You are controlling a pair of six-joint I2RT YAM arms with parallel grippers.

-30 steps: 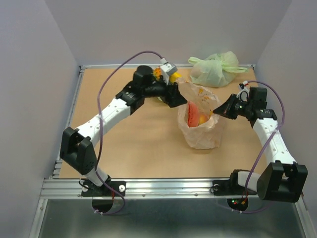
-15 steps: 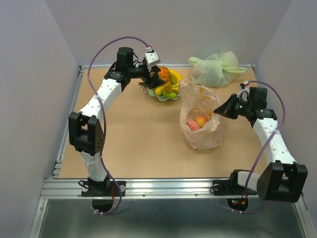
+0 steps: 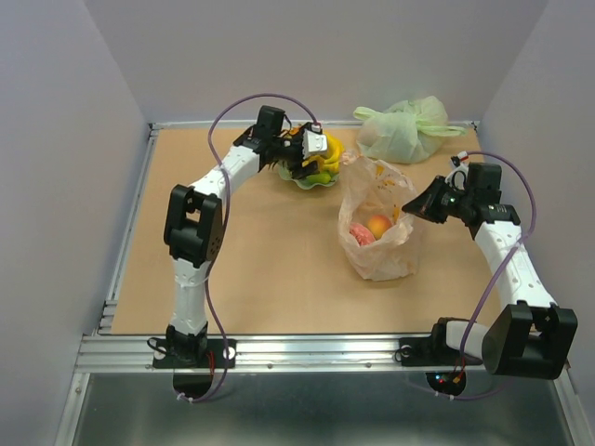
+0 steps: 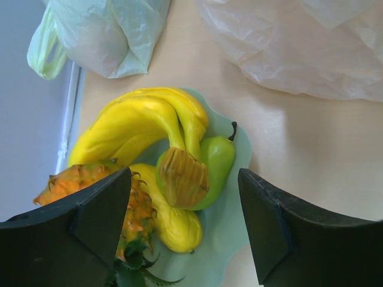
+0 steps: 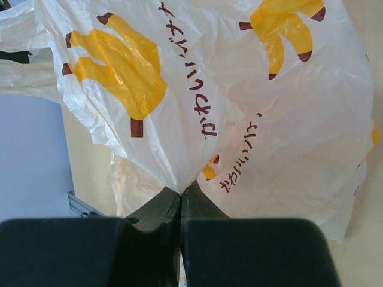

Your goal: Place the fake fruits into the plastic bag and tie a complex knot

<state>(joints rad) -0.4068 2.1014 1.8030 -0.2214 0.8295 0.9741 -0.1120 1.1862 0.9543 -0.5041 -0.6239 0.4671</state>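
My left end effector [image 3: 311,156] hangs over the pale green bowl [image 3: 314,183] with its jaws spread wide, gripping nothing. In the left wrist view its two dark fingers frame what the bowl holds. There is a curved bunch of smooth yellow bananas [image 4: 137,122] ending in a brown, ribbed stem. A glossy green fruit [image 4: 218,158] with a small dark stalk is tucked against them. A spiky orange fruit [image 4: 75,179] with leafy green tips lies just beside my left finger. The bowl has a wavy, scalloped rim and sits on the tan counter [image 3: 260,260] near its back edge. Farther back, by the rail, lies a pale green knotted bag [image 3: 404,130], soft and wrinkled, a small gap away from the bowl.

My right end effector [image 3: 409,209] is closed, pinching a fold of the plastic bag [image 3: 376,255] on the right side of its mouth. The bag stands upright on the counter, to the right of the bowl and a little nearer to me, with its top open. It is thin, crinkly, translucent film printed with yellow-orange banana bunches and brown lettering. Down inside it a round orange peach [image 3: 378,226] rests against a reddish piece [image 3: 358,234]. The bag's raised wall stands between the bowl and my right arm, and a strip of bare counter separates the film from the bowl's rim. A purple cable [image 3: 242,100] arches over my left arm.
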